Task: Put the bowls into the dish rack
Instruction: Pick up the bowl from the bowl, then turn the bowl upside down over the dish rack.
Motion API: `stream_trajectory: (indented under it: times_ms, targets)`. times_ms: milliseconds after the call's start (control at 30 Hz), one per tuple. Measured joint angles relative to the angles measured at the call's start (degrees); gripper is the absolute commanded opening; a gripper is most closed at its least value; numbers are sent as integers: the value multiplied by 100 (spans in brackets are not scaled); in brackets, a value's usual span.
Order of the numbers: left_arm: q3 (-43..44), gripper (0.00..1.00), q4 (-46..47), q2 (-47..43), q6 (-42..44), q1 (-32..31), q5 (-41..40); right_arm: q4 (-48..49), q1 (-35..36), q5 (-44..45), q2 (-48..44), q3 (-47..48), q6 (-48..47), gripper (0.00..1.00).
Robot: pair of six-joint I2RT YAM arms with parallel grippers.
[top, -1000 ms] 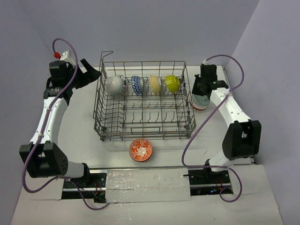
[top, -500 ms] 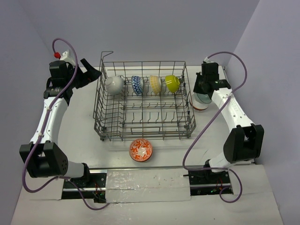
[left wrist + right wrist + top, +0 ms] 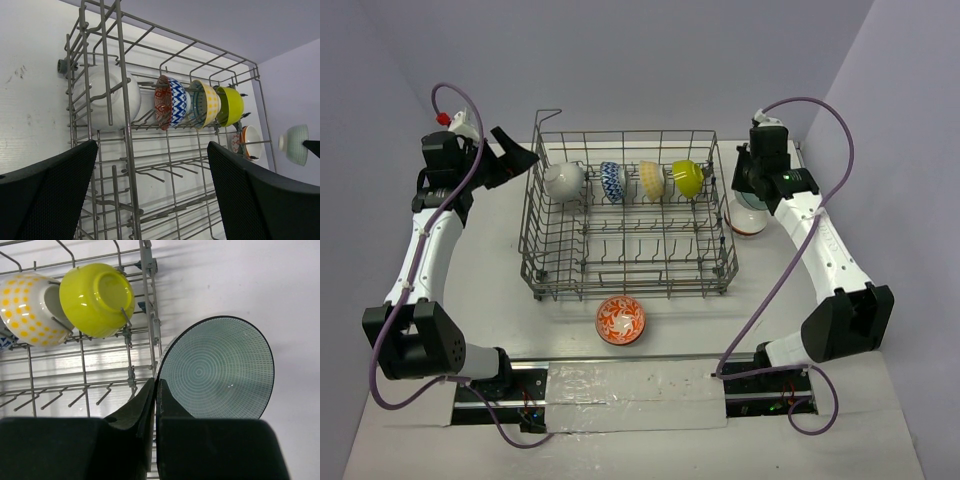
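Observation:
The grey wire dish rack (image 3: 534, 268) holds a white bowl (image 3: 563, 181), a blue patterned bowl (image 3: 612, 181), a pale yellow bowl (image 3: 652, 180) and a lime bowl (image 3: 687, 178), all on edge in its back row. My right gripper (image 3: 156, 390) is shut on the rim of a grey-green bowl (image 3: 220, 367), held just off the rack's right side and above a red-white bowl (image 3: 744, 226) on the table. An orange bowl (image 3: 621, 320) sits in front of the rack. My left gripper (image 3: 515, 158) hangs open beside the rack's back left corner, holding nothing.
A raised wire loop (image 3: 548, 113) stands at the rack's back left corner. Rows of upright tines (image 3: 155, 175) fill the front part of the rack. Walls stand close behind and to the right. Purple cables loop over both arms.
My right gripper has lifted the grey-green bowl up and back, away from the red-white bowl under it. The left arm has stayed put.

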Motion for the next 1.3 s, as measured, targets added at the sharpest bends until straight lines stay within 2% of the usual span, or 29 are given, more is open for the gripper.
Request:
stream_trajectory:
  times_ms: [133,500,800,1100,1300]
  targets:
    - [0,99,11,35,-61,17,133,-70,201,160,-9,81,-42,0]
    - [-15,99,94,85,-85,42,188,-162,1080,313,-225,584,-79,0]
    - [-15,99,79,85,-83,46,-52,-116,1832,197,-297,640,-9,0]
    - [-15,99,42,2,-81,46,-603,415,2332,-162,-175,546,278,0]
    - [-15,99,35,-24,-79,46,-723,787,3010,-118,286,520,387,0]
